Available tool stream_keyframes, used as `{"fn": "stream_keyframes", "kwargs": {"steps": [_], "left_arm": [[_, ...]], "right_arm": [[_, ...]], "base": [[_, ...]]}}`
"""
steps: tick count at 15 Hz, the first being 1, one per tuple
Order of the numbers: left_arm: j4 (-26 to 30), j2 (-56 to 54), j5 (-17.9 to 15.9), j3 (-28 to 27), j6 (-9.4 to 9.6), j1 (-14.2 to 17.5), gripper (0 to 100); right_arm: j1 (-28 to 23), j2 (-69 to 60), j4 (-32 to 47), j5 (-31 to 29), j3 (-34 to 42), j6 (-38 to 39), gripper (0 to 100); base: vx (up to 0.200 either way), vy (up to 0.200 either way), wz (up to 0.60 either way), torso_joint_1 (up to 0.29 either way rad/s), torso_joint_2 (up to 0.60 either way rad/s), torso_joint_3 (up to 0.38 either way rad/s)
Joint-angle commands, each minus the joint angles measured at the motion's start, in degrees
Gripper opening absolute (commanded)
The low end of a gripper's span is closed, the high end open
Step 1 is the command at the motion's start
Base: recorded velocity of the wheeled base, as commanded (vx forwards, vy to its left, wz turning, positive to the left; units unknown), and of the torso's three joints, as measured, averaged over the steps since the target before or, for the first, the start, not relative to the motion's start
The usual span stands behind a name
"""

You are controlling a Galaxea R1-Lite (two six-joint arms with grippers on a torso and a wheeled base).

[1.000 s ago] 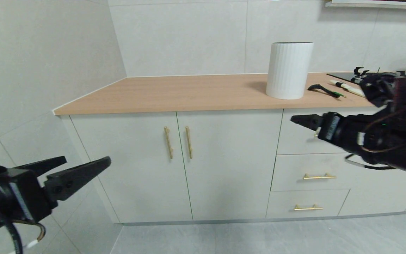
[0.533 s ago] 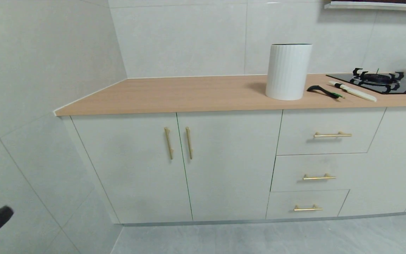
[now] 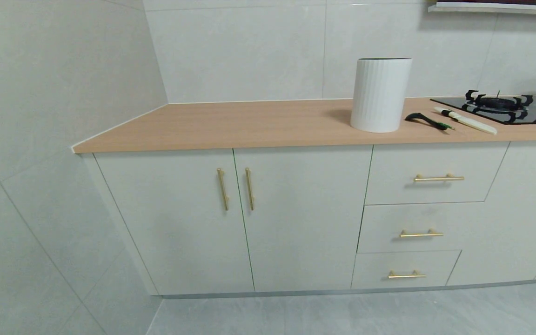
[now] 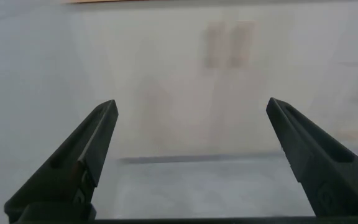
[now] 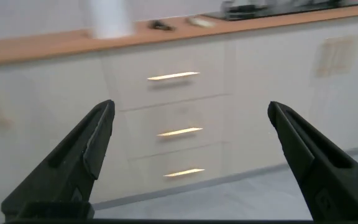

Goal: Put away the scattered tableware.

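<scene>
A pale cabinet front (image 3: 179, 218) with two doors and a stack of three drawers (image 3: 431, 186) is seen across the head view. It is topped by a wooden worktop (image 3: 249, 123). A black gas hob (image 3: 505, 109) is set into the worktop at three o'clock. A tall white ribbed container (image 3: 380, 95) is stood upright on the worktop at about one o'clock.

The left gripper (image 4: 190, 106) is held wide open with nothing between its fingers, faced toward the cabinet doors. The right gripper (image 5: 190, 106) is likewise spread wide and empty, faced toward the drawers.

Two utensils are laid flat at three o'clock of the container, between it and the hob: a white-handled utensil (image 3: 470, 122) beside the hob, and a smaller black utensil (image 3: 424, 118) near the container.
</scene>
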Motion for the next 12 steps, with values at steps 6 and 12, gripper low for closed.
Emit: {"fn": "stream_keyframes", "kwargs": {"steps": [6,12], "left_arm": [[-5.9,-7.6,-0.8,14.3,3.82,7.3,100],[-9.2,-7.7,-8.1,16.3,2.94,7.2,100]], "right_arm": [[-1.8,-5.1,-10.3,0.2,19.9,-4.8,100],[-1.5,-4.7,-12.5,14.2,22.6,-4.4,100]], "base": [[0.0,0.0,0.0,0.0,0.0,0.0],[0.0,0.0,0.0,0.0,0.0,0.0]]}}
